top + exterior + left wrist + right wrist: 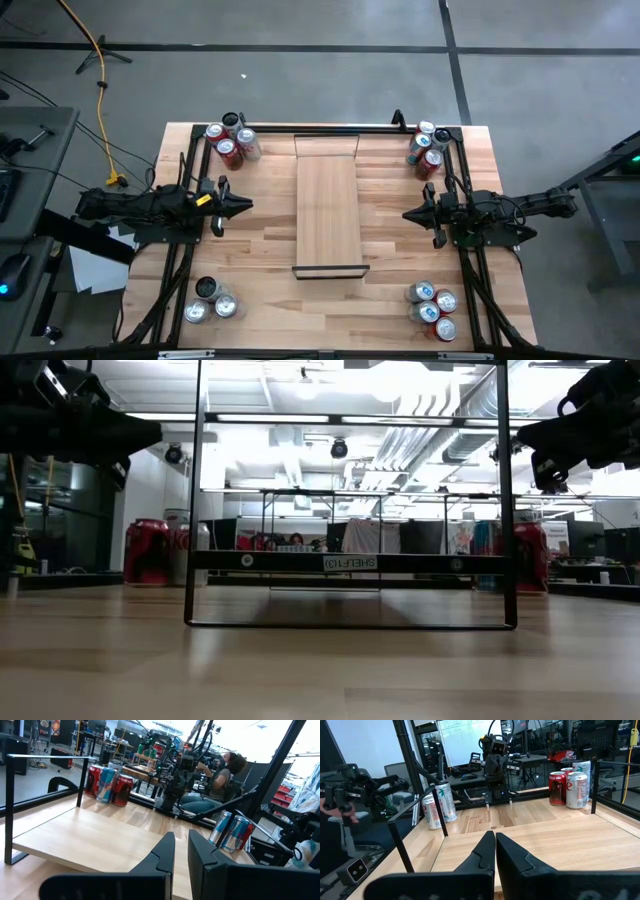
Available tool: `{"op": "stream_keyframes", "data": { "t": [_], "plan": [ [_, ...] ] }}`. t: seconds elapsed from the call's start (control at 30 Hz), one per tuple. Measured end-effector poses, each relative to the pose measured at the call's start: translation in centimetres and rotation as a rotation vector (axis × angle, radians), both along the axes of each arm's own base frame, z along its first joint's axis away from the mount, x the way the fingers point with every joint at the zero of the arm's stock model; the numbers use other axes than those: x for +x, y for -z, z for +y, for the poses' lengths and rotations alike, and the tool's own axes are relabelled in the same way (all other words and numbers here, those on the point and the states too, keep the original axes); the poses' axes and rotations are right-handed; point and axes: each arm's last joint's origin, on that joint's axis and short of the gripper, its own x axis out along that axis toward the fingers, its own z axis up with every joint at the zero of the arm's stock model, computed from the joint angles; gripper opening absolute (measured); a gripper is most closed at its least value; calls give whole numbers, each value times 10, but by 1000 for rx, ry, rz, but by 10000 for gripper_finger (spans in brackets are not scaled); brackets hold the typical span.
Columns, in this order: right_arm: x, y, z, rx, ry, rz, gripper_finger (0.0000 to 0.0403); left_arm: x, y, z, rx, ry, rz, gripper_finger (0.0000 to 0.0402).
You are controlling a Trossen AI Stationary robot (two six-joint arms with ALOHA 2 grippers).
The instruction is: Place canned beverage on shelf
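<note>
The left gripper (pixel 238 206) is hovering over the tabletop (pixel 260 250) with its fingers closed on nothing, its tips pointing at the shelf (pixel 327 210) just ahead of it. That shelf is showing as a narrow pale plain-wood board with thin black rails at its two short ends, lying between the two grippers and bare on top. A cluster of cans (pixel 231 141) is standing beyond the left gripper near the table's far corner, and another cluster (pixel 209 300) is sitting behind it at the near corner. The right gripper (pixel 412 214) is facing the shelf's other long side, its fingers also pressed together and holding nothing. More cans (pixel 427 148) are standing at the far right corner, and four cans (pixel 431 306) at the near right corner.
</note>
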Motion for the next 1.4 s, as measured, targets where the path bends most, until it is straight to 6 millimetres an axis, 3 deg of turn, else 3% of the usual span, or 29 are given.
{"op": "stream_keyframes", "data": {
  "t": [0.33, 0.47, 0.6, 0.8, 1.0, 1.2, 1.33, 1.4],
  "plan": [
    [0, 0, 0, 0, 0, 1, 0, -5, -25, 1, -338, 51, -302, 8],
    [0, 0, 0, 0, 0, 1, 0, -9, -32, 5, -415, -81, -414, 9],
    [0, 0, 0, 0, 0, 0, 0, -11, -46, 7, -464, -110, -435, 43],
    [0, 0, 0, 0, 0, 0, 0, -5, -92, 10, -358, -217, -275, 155],
    [0, 0, 0, 0, 0, 0, 0, 19, -145, 21, -162, -384, 13, 248],
    [0, 0, 0, 0, 0, 1, 0, 53, -186, 48, -102, -571, 293, 293],
    [0, 0, 0, 0, 0, 1, 0, 67, -193, 78, -171, -812, 500, 303],
    [0, 0, 0, 0, 0, 0, 0, 66, -187, 94, -254, -924, 613, 305]
  ]
}}
